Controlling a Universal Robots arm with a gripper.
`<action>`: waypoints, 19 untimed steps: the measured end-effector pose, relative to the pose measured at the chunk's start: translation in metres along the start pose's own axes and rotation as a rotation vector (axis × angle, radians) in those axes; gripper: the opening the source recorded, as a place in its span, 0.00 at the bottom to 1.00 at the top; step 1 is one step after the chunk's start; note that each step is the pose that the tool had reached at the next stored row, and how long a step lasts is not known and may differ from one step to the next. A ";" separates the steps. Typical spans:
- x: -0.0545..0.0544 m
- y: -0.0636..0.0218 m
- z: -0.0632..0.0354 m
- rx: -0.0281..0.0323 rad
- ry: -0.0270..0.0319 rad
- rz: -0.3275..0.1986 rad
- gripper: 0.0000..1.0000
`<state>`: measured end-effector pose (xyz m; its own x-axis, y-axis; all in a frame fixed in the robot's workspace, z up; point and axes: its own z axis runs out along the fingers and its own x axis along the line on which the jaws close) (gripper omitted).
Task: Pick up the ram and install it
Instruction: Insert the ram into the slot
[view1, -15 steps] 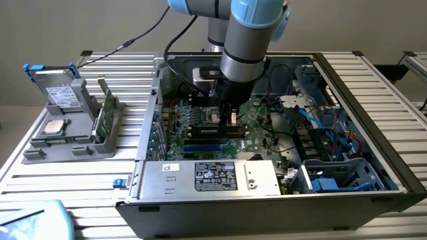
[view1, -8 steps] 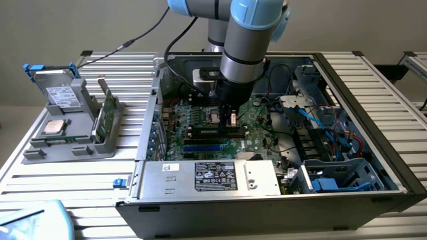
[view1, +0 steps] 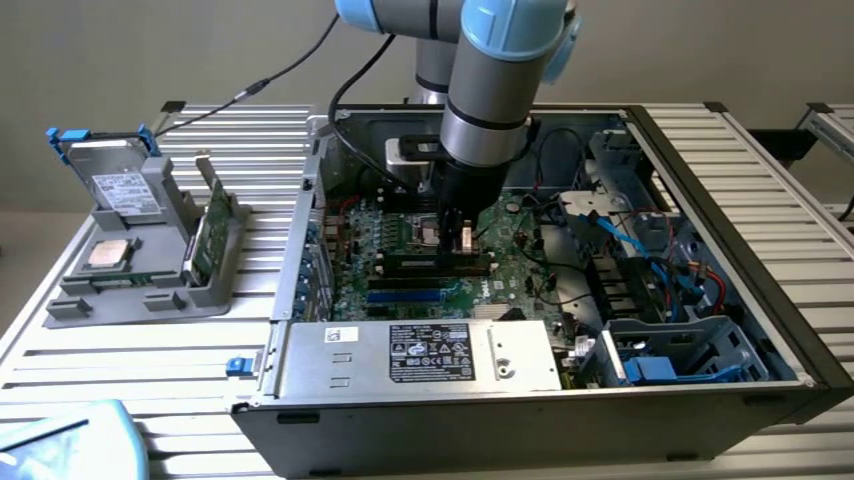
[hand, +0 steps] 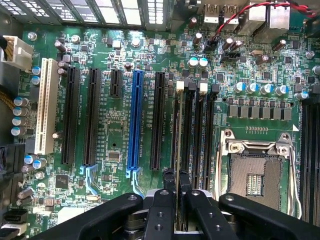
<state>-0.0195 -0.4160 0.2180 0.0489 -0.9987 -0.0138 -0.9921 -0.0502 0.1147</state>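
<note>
Clenched jaws, nearest, grasp the ram, seen edge-on just above the black memory slots. Its long axis runs parallel with those slots, level over the motherboard. I judge that its contact edge points down at the board. Risk: any sideways offset or tilt would land it on a slot wall, and pressing could then bend it or slip my grip.

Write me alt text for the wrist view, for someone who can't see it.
The jaws are shut on the ram, seen edge-on as a thin strip, lined up along the black memory slots of a green motherboard. An empty processor socket lies beside those slots, with a blue expansion slot on their other side.
</note>
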 end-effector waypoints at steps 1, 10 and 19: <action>0.000 0.0000 0.0000 0.0000 0.0000 0.000 0.14; -0.001 -0.0004 0.0002 0.0000 -0.0003 0.002 0.14; -0.001 -0.0003 0.0002 -0.0004 -0.0006 0.005 0.14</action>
<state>-0.0192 -0.4147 0.2178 0.0442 -0.9989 -0.0138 -0.9923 -0.0455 0.1152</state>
